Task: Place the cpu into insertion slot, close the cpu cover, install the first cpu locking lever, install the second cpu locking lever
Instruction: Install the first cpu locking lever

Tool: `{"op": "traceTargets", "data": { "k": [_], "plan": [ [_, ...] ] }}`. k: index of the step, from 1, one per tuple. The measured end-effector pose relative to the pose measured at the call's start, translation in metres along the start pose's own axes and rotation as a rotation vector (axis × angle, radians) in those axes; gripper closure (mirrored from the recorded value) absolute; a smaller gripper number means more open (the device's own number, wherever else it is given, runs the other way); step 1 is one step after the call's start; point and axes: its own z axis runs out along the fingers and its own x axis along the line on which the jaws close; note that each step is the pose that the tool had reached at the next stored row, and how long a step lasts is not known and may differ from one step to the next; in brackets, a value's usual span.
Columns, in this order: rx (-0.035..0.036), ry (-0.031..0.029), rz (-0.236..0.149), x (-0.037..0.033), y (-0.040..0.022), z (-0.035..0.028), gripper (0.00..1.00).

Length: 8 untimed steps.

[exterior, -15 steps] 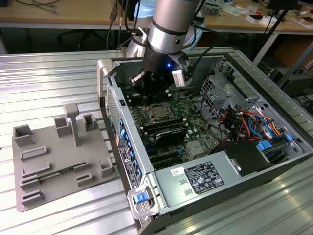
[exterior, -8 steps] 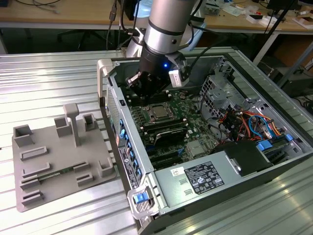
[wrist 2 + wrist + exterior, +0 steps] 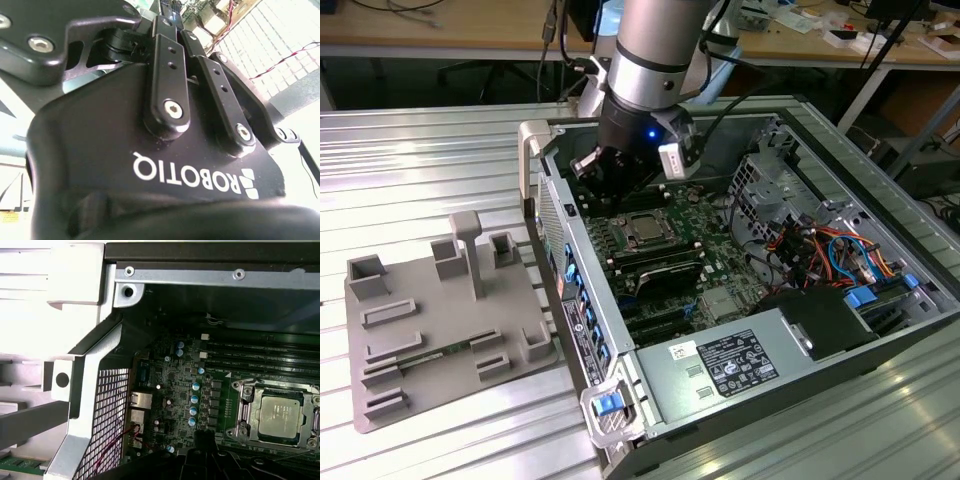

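Cpu seated in the insertion slot

The silver-topped cpu (image 3: 281, 414) lies flat in the insertion slot (image 3: 245, 410), cpu cover (image 3: 272, 388) framing it.

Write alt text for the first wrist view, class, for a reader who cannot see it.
The cpu, its silver top showing, sits in the insertion slot on a green motherboard inside an open computer case, with the metal cpu cover framing it. A perforated metal panel stands beside the board.

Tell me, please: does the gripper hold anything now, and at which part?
It cannot be told. The gripper hangs over the motherboard, near the cpu seated in its socket.
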Motion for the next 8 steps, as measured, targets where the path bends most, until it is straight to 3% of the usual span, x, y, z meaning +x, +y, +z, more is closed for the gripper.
{"op": "traceTargets", "data": {
  "k": [8],
  "plan": [
    [0.0001, -0.0003, 0.0, 0.0075, 0.0009, 0.0004, 0.89]
  ]
}}
